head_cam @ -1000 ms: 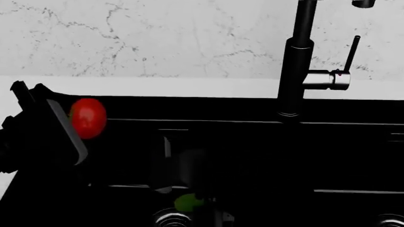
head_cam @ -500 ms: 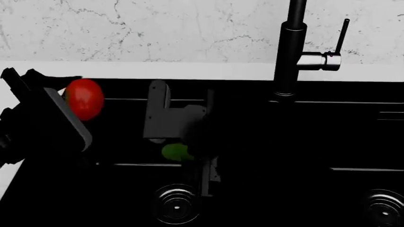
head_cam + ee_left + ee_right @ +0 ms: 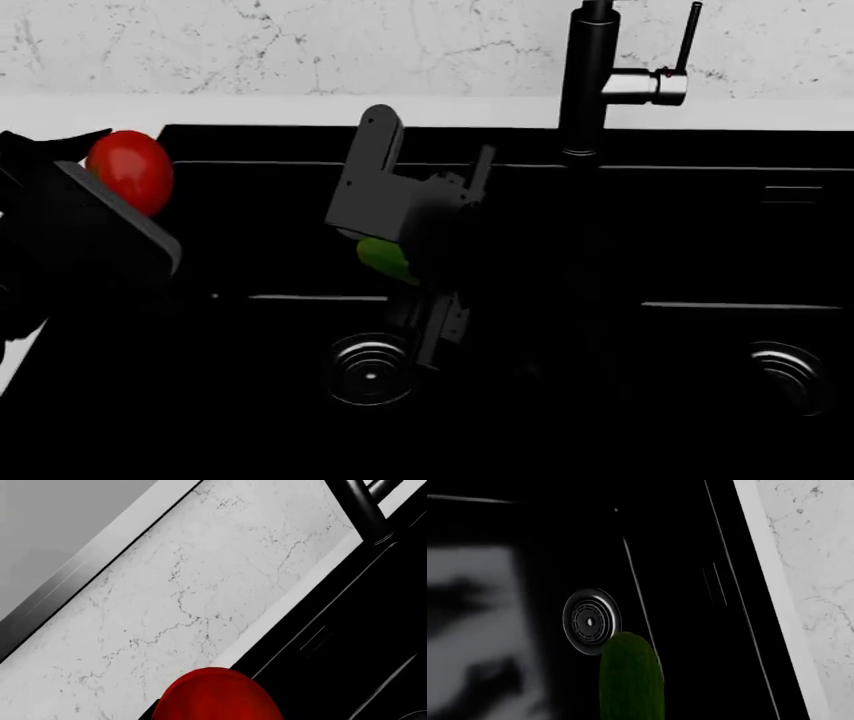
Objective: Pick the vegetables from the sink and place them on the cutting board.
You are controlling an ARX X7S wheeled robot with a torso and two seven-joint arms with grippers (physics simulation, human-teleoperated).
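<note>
Tomato [image 3: 130,170]: round, glossy red, held at the left pincer [image 3: 114,195] at the left edge of the head view, above the left rim of the sink [image 3: 694,250] and clear of the basin floor. A dark flat pincer pad lies against its lower left side; the opposing finger is lost against the black surroundings. The left pincer is clenched on the tomato. In the left wrist view the tomato [image 3: 218,694] fills the lower centre of the frame, with the white marbled back wall [image 3: 200,595] and the pale bench strip behind it.

Cucumber [image 3: 386,259]: only a short bright green section shows in the head view, gripped in the grey right pincer [image 3: 396,245], which hangs over the left basin, raised above the drain. In the right wrist view the cucumber [image 3: 631,677] appears as a dark green rounded end projecting from the frame edge, with a round metal drain [image 3: 590,621] beside it in the background. The right pincer is clenched on the cucumber.

Sink: black, double basin. The left drain [image 3: 368,368] lies below the right pincer; the right drain [image 3: 781,375] lies well apart, near the right edge. A low divider ridge separates the basins.

Faucet [image 3: 585,90]: tall, black, standing at the rear rim just right of the right pincer, with a steel lever body [image 3: 646,87] on its right side.

Cutting board: not visible in any current view.
</note>
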